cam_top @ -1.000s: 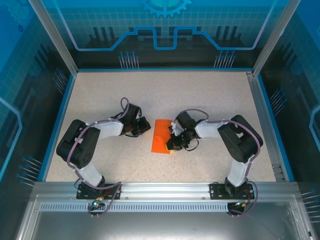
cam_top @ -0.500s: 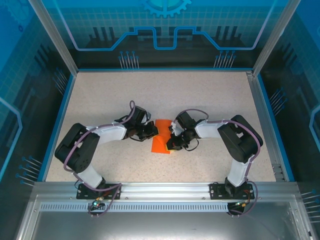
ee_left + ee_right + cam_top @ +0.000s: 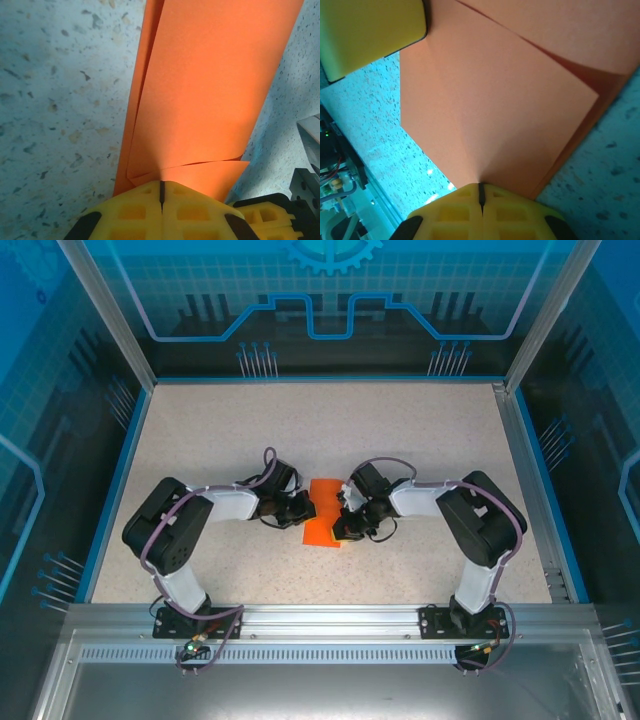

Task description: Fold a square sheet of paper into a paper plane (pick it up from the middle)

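We see the folded orange sheet of paper [image 3: 323, 502] lying flat at the middle of the counter [image 3: 300, 430]. Our left fingers [image 3: 130, 215] are pressed together at its left edge, and our right fingers [image 3: 515, 212] are pressed together at its right edge.

I see the left gripper [image 3: 161, 200], its yellow fingertips pressed together at the near edge of the square sheet of paper [image 3: 200, 90]. The sheet is folded into a long layered strip and lies on the speckled table [image 3: 55, 100].
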